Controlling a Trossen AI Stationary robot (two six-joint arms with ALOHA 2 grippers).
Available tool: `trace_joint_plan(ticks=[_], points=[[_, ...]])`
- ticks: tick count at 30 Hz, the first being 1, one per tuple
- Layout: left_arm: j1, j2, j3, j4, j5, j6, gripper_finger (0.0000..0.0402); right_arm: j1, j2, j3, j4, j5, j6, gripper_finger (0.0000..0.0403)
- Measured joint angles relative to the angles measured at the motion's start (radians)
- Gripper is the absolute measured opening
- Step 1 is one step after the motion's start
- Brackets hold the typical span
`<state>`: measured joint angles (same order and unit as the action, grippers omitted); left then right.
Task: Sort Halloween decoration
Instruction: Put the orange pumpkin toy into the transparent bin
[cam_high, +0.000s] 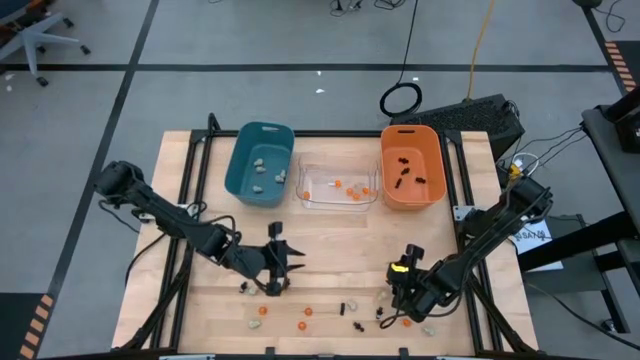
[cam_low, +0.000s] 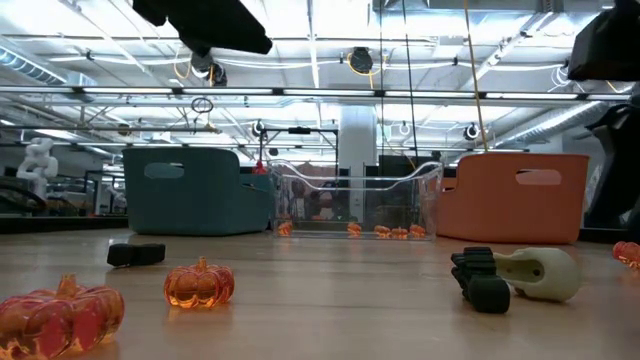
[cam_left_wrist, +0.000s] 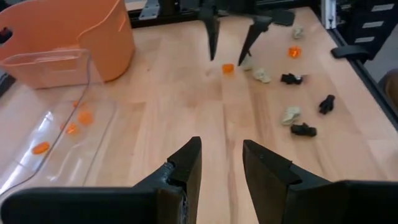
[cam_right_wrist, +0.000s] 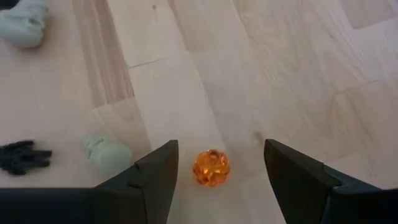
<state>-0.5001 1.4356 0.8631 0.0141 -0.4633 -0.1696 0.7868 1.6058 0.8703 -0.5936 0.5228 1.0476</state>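
Three bins are lined up at the far side of the desk (cam_high: 200, 200): a teal bin (cam_high: 259, 162) with pale lumps, a clear bin (cam_high: 338, 187) with orange pieces, an orange bin (cam_high: 411, 166) with black ones. The unsorted Halloween decoration (cam_high: 306, 312) is scattered along the near edge.

The left gripper (cam_high: 280, 262) is held above bare wood at the near left, its fingers (cam_left_wrist: 186, 163) apart and nothing between them. The right gripper (cam_right_wrist: 217, 168) is lowered at the near right, fingers wide apart, with a small orange pumpkin (cam_right_wrist: 211, 167) framed between them but not clamped.

The pumpkin is judged light, hard and glossy, likely to slip or roll; it is best taken across its widest middle.

The pumpkin's place between the fingers is shown by both wrist views. The ribbed pumpkins (cam_low: 199, 284) are shown translucent by the low view. The bins' contents are shown together only from above.
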Motion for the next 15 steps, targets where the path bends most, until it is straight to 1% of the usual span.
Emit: trace_joint_plan(ticks=[6, 11, 15], points=[[-0.006, 0.005, 0.0, 0.004, 0.001, 0.001, 0.0115, 0.0, 0.047, 0.0, 0.058, -0.016, 0.016, 0.0221], [-0.006, 0.005, 0.0, 0.002, 0.003, 0.001, 0.0115, 0.0, 0.08, 0.0, 0.06, -0.045, 0.059, 0.0221], [-0.006, 0.005, 0.0, 0.0, 0.011, 0.001, 0.0115, 0.001, 0.089, 0.001, 0.068, -0.047, 0.07, 0.0215]])
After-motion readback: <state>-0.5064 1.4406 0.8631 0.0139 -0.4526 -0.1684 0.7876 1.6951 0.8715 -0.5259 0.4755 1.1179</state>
